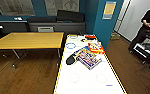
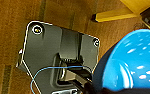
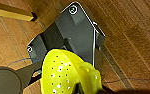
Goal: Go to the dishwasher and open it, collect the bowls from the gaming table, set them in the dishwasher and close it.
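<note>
Bowls collected: my left end effector point(image 2: 91, 86) grips the blue bowl point(image 2: 133, 62), my right end effector point(image 3: 77, 87) the yellow-green bowl point(image 3: 66, 72); dishwasher loading and closing remain.

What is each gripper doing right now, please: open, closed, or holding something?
Left gripper: closed on the blue bowl.
Right gripper: closed on the yellow-green bowl.

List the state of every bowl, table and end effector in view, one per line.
blue bowl: off the table, at the left end effector, above the wood floor.
yellow-green bowl: off the table, at the right end effector.
gaming table: no bowls on it; game boxes lie on top.
wooden table: bare.
</note>
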{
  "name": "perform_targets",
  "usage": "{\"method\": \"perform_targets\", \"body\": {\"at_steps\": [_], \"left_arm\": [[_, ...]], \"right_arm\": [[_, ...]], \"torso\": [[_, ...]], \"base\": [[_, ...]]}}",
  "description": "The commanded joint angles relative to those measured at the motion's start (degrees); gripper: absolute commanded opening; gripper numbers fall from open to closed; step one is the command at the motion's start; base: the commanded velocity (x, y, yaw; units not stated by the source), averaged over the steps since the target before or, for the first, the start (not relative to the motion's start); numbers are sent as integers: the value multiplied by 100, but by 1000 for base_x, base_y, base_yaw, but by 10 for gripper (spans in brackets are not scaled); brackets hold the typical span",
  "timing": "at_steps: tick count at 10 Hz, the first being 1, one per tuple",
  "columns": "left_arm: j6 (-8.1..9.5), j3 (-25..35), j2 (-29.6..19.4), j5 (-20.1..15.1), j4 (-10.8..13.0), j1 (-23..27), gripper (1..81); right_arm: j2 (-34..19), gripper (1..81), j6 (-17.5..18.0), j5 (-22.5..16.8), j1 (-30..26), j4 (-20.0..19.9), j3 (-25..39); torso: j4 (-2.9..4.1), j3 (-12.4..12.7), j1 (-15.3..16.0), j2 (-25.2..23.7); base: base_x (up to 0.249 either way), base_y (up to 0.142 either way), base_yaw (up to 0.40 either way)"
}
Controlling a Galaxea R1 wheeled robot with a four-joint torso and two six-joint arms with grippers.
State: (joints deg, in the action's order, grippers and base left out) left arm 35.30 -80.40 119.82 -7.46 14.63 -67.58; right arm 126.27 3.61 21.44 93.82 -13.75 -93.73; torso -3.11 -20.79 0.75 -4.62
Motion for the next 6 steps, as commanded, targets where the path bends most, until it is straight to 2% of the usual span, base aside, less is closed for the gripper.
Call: {"method": "perform_targets", "body": {"at_steps": [1, 2, 3, 4, 6], "left_arm": [[-1813, -2, -19, 87, -1618, -242, 10], [-2724, -133, 42, 87, -2433, -312, 10], [-2958, -393, 188, 44, -2571, -417, 10], [-3029, -731, 375, 87, -2457, -550, 10], [-3065, -1297, 881, 322, -1767, -761, 10]], "right_arm": [[-214, 10, -18, -378, -34, 101, -39], [-196, 10, -18, -387, -43, 109, -47], [-136, 10, -18, -387, -43, 118, -90], [-30, 10, -18, -395, -43, 118, -205], [233, 10, -27, -499, -51, 118, -562]], "torso": [[0, 0, 0, 0], [0, 2, 0, 0], [0, 2, -2, 0], [0, 2, -5, 0], [0, 4, -5, 0]], "base": [[0, 0, 0], [0, 0, 0], [0, 0, 0], [0, 0, 0], [0, 0, 0]]}}
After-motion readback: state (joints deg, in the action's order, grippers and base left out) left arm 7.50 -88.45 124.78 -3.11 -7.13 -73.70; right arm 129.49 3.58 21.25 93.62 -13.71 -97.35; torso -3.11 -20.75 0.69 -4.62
